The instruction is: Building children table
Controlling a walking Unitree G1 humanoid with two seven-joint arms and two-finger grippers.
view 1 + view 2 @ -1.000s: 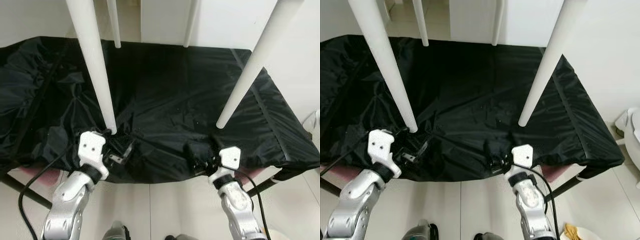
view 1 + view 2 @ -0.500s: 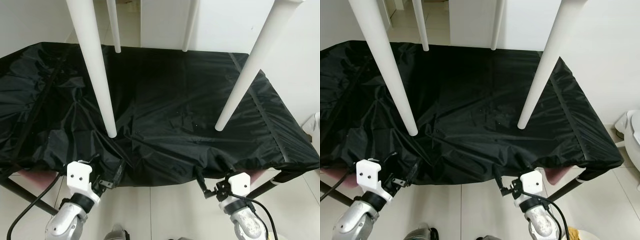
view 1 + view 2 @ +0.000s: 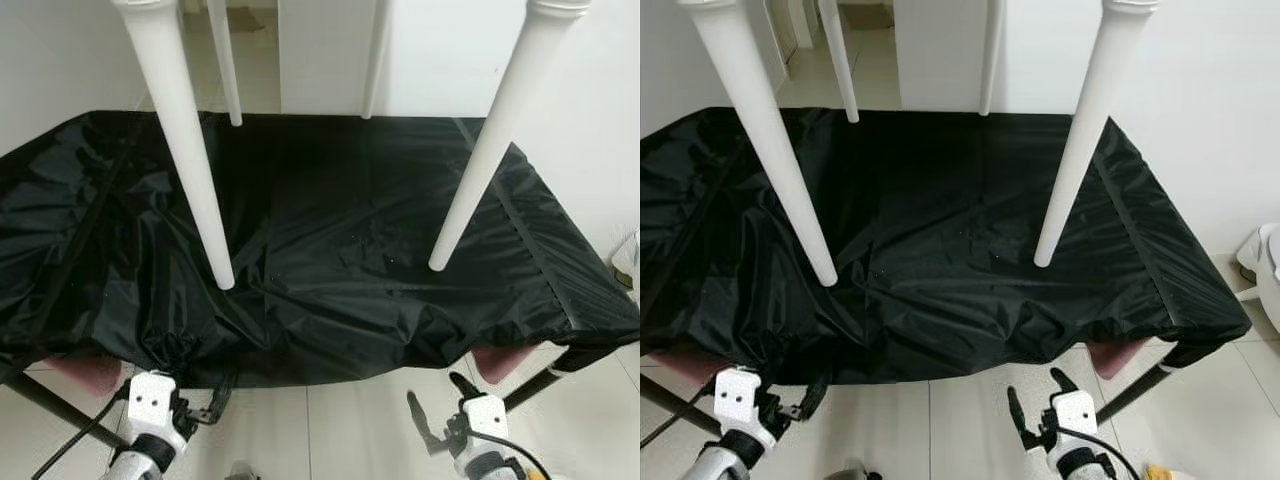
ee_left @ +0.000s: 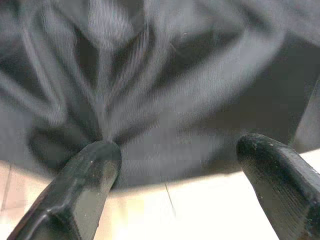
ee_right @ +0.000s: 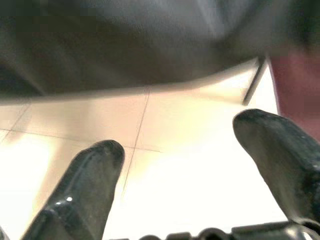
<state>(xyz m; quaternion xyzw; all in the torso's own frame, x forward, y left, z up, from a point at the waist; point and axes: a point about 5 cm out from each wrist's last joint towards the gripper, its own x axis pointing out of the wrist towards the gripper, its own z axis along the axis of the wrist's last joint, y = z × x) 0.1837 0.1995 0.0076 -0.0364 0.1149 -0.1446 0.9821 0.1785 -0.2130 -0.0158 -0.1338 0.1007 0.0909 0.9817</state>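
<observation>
Four white tapered table legs stand with their narrow feet on a black cloth [image 3: 340,190]: a near left leg [image 3: 188,150], a near right leg [image 3: 488,145] and two thin far ones [image 3: 226,60] [image 3: 372,60]. Their upper ends run out of the top of the picture. My left gripper [image 3: 213,398] hangs open below the cloth's front edge, and in the left wrist view its fingers [image 4: 90,175] face the drooping cloth hem. My right gripper [image 3: 437,408] is open and holds nothing over the tiled floor, fingers [image 5: 95,170] spread wide.
The cloth covers a low platform with pink padding [image 3: 85,372] [image 3: 500,362] showing under its front corners and black metal struts [image 3: 530,385] [image 3: 40,392]. White floor tiles [image 3: 320,430] lie in front. A white wall stands to the right, with a white object [image 3: 1265,262] beside the platform.
Both grippers have dropped back from the cloth's front edge to below it, over the floor. The left one has left the cloth folds. The view has shifted slightly.
</observation>
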